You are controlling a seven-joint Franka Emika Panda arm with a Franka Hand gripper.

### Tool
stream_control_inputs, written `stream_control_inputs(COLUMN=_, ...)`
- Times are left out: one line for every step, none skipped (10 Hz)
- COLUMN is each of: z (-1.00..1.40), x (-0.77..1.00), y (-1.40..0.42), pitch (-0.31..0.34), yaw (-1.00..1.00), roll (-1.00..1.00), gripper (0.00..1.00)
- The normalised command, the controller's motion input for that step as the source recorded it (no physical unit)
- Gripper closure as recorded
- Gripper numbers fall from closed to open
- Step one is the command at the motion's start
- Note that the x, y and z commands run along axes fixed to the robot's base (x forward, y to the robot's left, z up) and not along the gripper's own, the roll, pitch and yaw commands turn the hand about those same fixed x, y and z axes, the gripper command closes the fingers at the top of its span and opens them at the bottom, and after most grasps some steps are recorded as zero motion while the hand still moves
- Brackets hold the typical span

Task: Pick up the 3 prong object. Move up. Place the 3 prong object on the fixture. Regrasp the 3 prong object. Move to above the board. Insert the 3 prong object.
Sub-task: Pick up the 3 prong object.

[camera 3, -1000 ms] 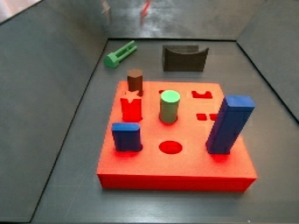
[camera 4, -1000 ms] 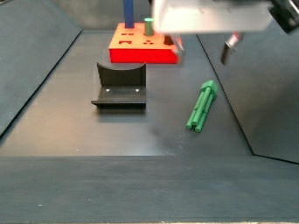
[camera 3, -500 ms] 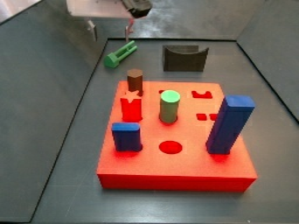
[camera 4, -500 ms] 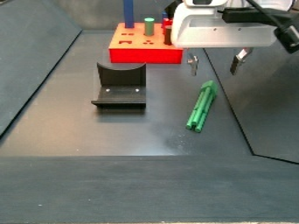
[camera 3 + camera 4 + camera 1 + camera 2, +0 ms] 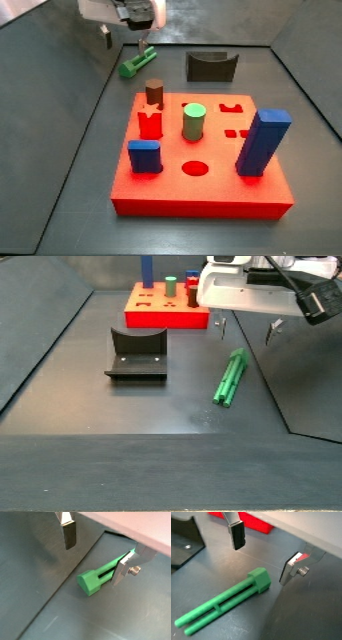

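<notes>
I see the 3 prong object (image 5: pixel 231 377) lying flat on the dark floor (image 5: pixel 120 406), close to the side wall, its lobed end face toward the camera in a wrist view (image 5: pixel 89 583). My pincer (image 5: pixel 246 332) hangs just above its far end, released, the two fingers (image 5: pixel 237 534) spread wide and nothing between them; neither pad touches the peg (image 5: pixel 221 603). The fixture (image 5: pixel 135 353) sits on the floor beside the peg, apart from it. Beyond it stands the board (image 5: pixel 203 165), bearing blue, red, brown and green pegs.
</notes>
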Motion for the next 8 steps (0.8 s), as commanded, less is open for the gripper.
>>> stream_control_inputs(z=0.0, x=-0.06, y=0.0, pitch=0.0, yaw=-0.19, roll=0.03, gripper=0.0)
stream_control_inputs(z=-0.04, x=0.0, y=0.0, pitch=-0.024, yaw=0.0, roll=0.01, gripper=0.0)
stream_control_inputs(z=-0.11, x=0.0, y=0.0, pitch=-0.023, yaw=0.0, roll=0.0, gripper=0.0)
stream_control_inputs(z=-0.43, x=-0.04, y=-0.07, pitch=-0.094, yaw=0.0, roll=0.08, gripper=0.0)
stream_control_inputs(z=-0.5, x=-0.05, y=-0.07, pitch=-0.09, yaw=0.0, roll=0.07, gripper=0.0)
stream_control_inputs(z=-0.55, x=-0.05, y=-0.07, pitch=-0.097, yaw=0.0, roll=0.08, gripper=0.0)
stream_control_inputs(z=-0.27, x=-0.04, y=-0.01, pitch=-0.08, yaw=0.0, roll=0.02, gripper=0.0)
stream_control_inputs(z=-0.24, x=0.0, y=-0.02, pitch=0.0, yaw=0.0, roll=0.02, gripper=0.0)
